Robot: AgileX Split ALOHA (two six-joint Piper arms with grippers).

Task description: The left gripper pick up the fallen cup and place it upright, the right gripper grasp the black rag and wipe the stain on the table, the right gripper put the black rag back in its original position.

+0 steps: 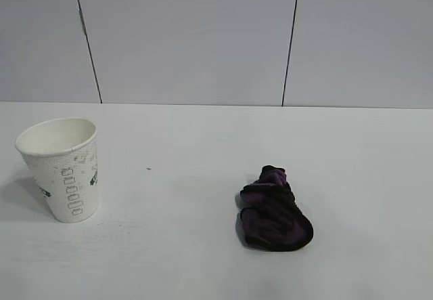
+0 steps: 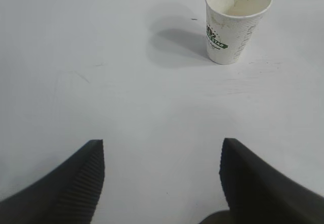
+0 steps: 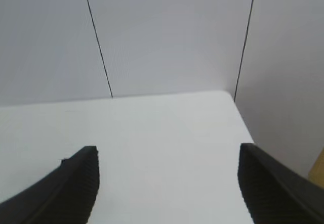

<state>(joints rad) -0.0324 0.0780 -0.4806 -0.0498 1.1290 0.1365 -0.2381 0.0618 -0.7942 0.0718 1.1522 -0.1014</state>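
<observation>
The white paper cup (image 1: 61, 169) stands upright at the left of the white table (image 1: 169, 259), mouth up, with nothing inside that I can make out. The black rag (image 1: 274, 210) lies crumpled right of centre, its purple folds showing. Of the stain, only a tiny olive speck (image 1: 149, 168) shows between them. Neither gripper appears in the exterior view. In the left wrist view, my left gripper (image 2: 162, 143) is open and empty over bare table, well away from the cup (image 2: 237, 21). My right gripper (image 3: 167, 150) is also open and empty, and faces the table's far corner.
Grey wall panels with dark seams (image 1: 291, 39) stand behind the table's back edge. In the right wrist view the table's side edge (image 3: 243, 118) runs close to a wall. Faint scuff marks (image 2: 81, 76) mark the tabletop.
</observation>
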